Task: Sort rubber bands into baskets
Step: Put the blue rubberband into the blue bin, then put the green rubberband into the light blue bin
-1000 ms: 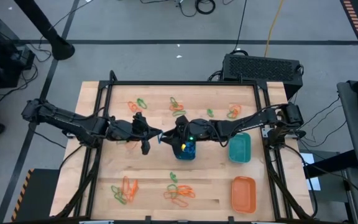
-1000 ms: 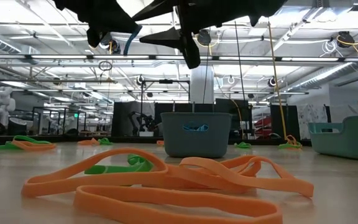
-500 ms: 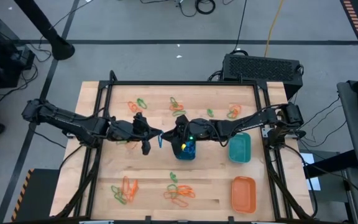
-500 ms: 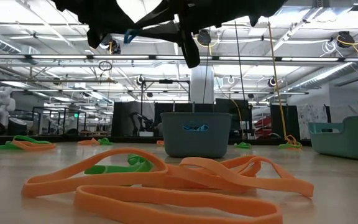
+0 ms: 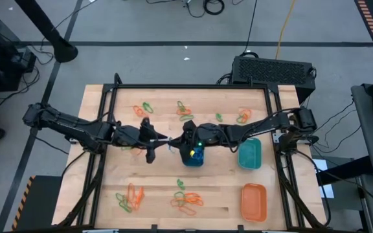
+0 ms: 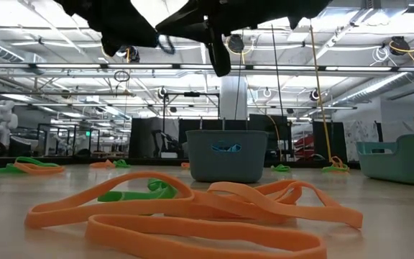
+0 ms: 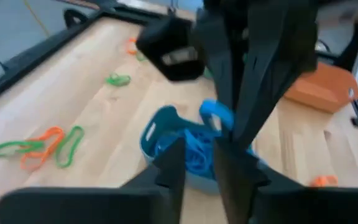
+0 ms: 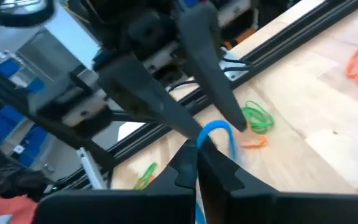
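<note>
A blue rubber band (image 8: 218, 132) is clamped by the right gripper (image 8: 197, 148) left of the blue basket (image 5: 193, 156), with the left gripper (image 7: 199, 157) slightly parted beside it.

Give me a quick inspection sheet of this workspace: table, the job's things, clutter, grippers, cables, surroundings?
Surface: wooden table in a dark frame.
Job's things: blue basket mid-table, teal basket and orange basket to its right; rubber bands scattered in clusters; one blue band held in the air.
Clutter: nothing seen.
Grippers: left gripper open, right gripper shut on the blue band, tips meeting beside the blue basket.
Cables: several on the floor.
Surroundings: black box behind the table.
</note>
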Controlling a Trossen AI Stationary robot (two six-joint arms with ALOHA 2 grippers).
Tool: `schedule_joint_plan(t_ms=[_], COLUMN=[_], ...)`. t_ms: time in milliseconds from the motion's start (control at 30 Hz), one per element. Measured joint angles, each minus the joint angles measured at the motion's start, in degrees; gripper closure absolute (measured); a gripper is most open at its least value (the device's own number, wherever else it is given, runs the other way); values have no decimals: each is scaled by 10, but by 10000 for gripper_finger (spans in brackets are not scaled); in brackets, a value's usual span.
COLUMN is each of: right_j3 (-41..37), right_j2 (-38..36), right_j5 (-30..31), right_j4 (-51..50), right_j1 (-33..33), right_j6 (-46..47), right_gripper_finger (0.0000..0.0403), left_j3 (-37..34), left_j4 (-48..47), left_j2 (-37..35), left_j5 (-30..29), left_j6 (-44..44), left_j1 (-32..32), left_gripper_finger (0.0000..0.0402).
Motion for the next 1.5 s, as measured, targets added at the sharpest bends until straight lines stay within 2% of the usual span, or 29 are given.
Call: schedule_joint_plan(t_ms=[133,233,367,533,867,1100,1333,1500], right_j3=[0,0,0,0,0,0,0,0], right_j2=[-12,-30,-56,-59,-23,-23,-23,-23], right_j5=[-13,-13,-12,-12,-11,-12,-30,-81], right_j4=[-43,-123,-249,-355,-369,-366,-366,-366], right_j1=[0,0,0,0,0,0,-3,-25], right_j6=[1,9,34,62,111,106,82,84], right_gripper_finger=[402,402,403,403,395,371,328,308], left_j3=[0,0,0,0,0,0,0,0], left_j4=[-24,-70,-171,-263,-312,-312,-312,-312], left_j2=[0,-5,-13,-14,-14,-14,-14,-14], left_j5=[33,82,131,132,60,57,54,53], left_j6=[-28,-39,-40,-40,-43,-43,-38,-16], left_j1=[0,0,-1,-1,-1,-1,-1,-1], left_gripper_finger=[249,220,207,205,205,205,205,205])
